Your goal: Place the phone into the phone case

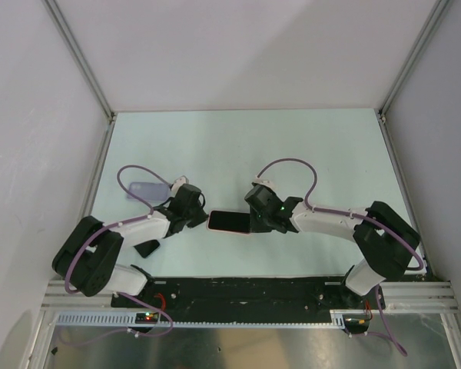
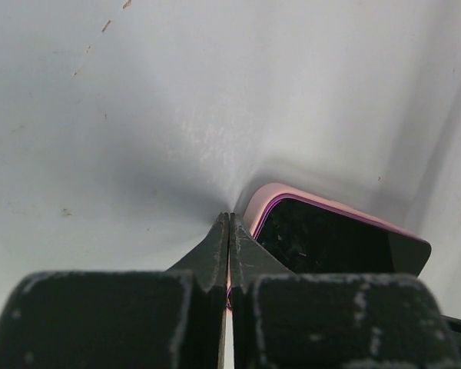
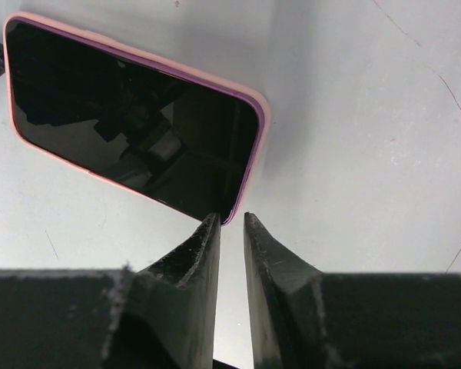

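The phone (image 1: 229, 222), black screen up, lies on the table inside a pink case (image 3: 263, 123) that rims it. My left gripper (image 1: 202, 219) is at the phone's left end. In the left wrist view the gripper (image 2: 229, 219) is shut, its tips beside the pink corner (image 2: 273, 192) of the phone (image 2: 330, 246), with a thin pink sliver showing between the fingers. My right gripper (image 1: 253, 223) is at the phone's right end. In the right wrist view the gripper (image 3: 230, 219) is open by a narrow gap, its tips at the near corner of the phone (image 3: 131, 115).
A pale lavender flat object (image 1: 144, 189), like a second case, lies left of the left arm under its cable. The enclosure's walls stand left, right and behind. A black rail (image 1: 246, 296) runs along the near edge.
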